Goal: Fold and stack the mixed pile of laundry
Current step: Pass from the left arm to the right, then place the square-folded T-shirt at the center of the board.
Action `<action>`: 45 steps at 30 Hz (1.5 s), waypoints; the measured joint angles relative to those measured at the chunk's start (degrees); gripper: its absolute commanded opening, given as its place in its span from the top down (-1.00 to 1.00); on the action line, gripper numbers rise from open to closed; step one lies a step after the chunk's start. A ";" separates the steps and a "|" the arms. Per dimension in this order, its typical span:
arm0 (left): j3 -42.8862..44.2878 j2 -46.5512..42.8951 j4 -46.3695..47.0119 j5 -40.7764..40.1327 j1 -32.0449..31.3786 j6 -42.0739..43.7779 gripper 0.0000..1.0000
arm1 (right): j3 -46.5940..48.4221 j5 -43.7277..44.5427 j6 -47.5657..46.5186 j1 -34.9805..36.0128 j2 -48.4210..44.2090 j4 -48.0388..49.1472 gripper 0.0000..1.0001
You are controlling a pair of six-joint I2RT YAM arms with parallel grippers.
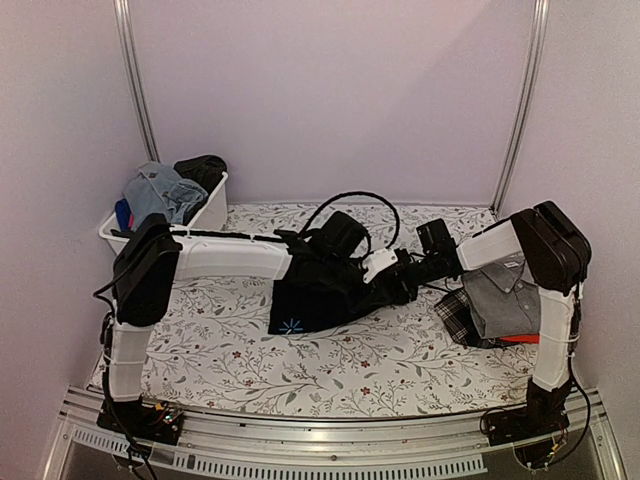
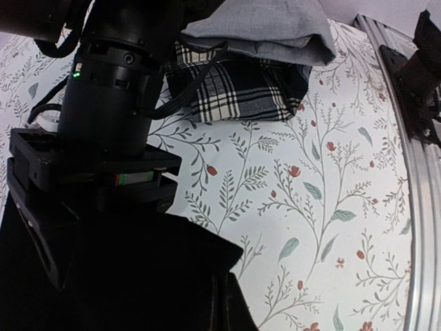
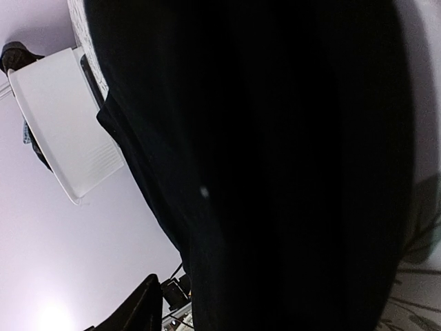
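Left gripper (image 1: pixel 348 262) is closed, and as far as I can see it is clamped on the one black garment (image 1: pixel 320 295), whose cloth bunches up around it. Right gripper (image 1: pixel 397 270) sits just beside it, fingers sunk in the same cloth. I cannot tell whether they are apart or together, since my right wrist view is mostly black fabric. So I have two arms on one garment, which carries a single small blue mark (image 1: pixel 292 325) at its near left corner.

Right of the black garment I count one stack of three pieces: a grey collared shirt (image 1: pixel 505 295) on top, plaid cloth (image 2: pixel 234 93) under it, and a red layer (image 1: pixel 520 339) peeking out at the near edge. Behind and left of the black garment stands one white tub (image 1: pixel 212 212), holding a grey-blue piece (image 1: pixel 160 190) and a black piece (image 1: pixel 200 168).

Everything rests on a white tablecloth (image 1: pixel 380 365) printed with grey-green vines and small red flowers. Pale lilac walls (image 1: pixel 330 100) close it in, with two metal uprights (image 1: pixel 135 80) at the back corners and one metal rail (image 1: pixel 330 428) along the near edge.
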 measured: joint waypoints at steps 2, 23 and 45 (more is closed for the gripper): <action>-0.83 -0.68 0.15 0.04 0.00 -0.04 1.00 | 0.66 -0.72 0.39 -0.02 1.14 0.72 0.12; -17.73 -19.43 5.84 -1.36 8.35 -12.72 -0.99 | 27.98 8.31 -27.58 -0.55 4.96 -38.58 1.00; -33.29 -33.14 8.31 -3.32 16.35 -17.49 -0.99 | 73.88 70.95 -56.74 -10.80 5.84 -73.81 1.00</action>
